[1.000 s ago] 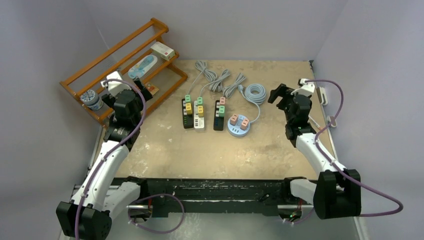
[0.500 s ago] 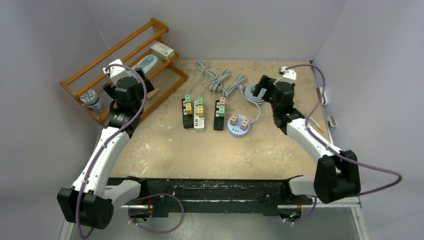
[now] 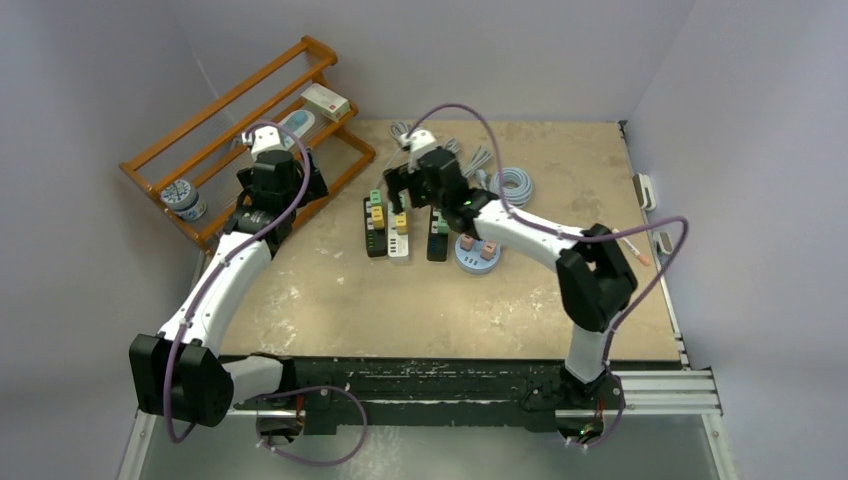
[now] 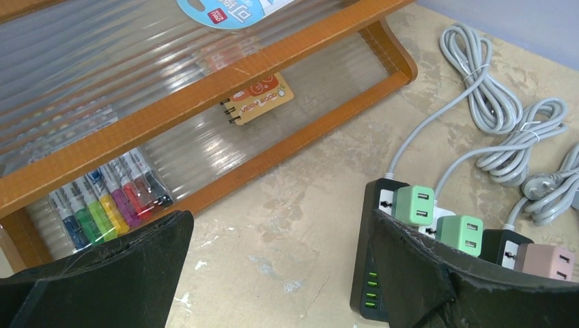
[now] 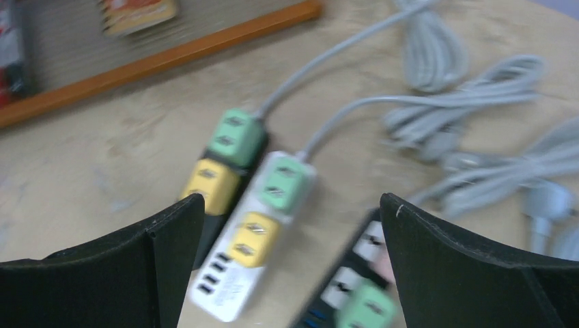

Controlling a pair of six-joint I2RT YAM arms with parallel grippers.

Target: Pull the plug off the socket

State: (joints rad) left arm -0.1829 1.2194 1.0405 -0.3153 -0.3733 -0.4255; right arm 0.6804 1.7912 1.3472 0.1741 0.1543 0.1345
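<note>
Right gripper (image 3: 403, 190) hangs spread wide over the power strips (image 3: 398, 245) on the worktop (image 3: 420, 310) in the top view, coloured plugs (image 3: 377, 213) seated in them; the left gripper (image 3: 303, 175), equally spread and empty, hovers beside the wooden rack (image 3: 230, 110). The left wrist view shows one green plug (image 4: 412, 205) in a black strip (image 4: 365, 266) and another in the white strip beside it. The right wrist view, blurred, shows yellow plugs (image 5: 208, 181) between empty fingers (image 5: 464, 273).

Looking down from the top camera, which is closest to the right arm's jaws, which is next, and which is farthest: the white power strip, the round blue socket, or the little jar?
1. White power strip: just below the jaws, mid-table.
2. Round blue socket: a bit off to the right, nearer the arm bases.
3. Jar: far left, at the wooden rack's end.
</note>
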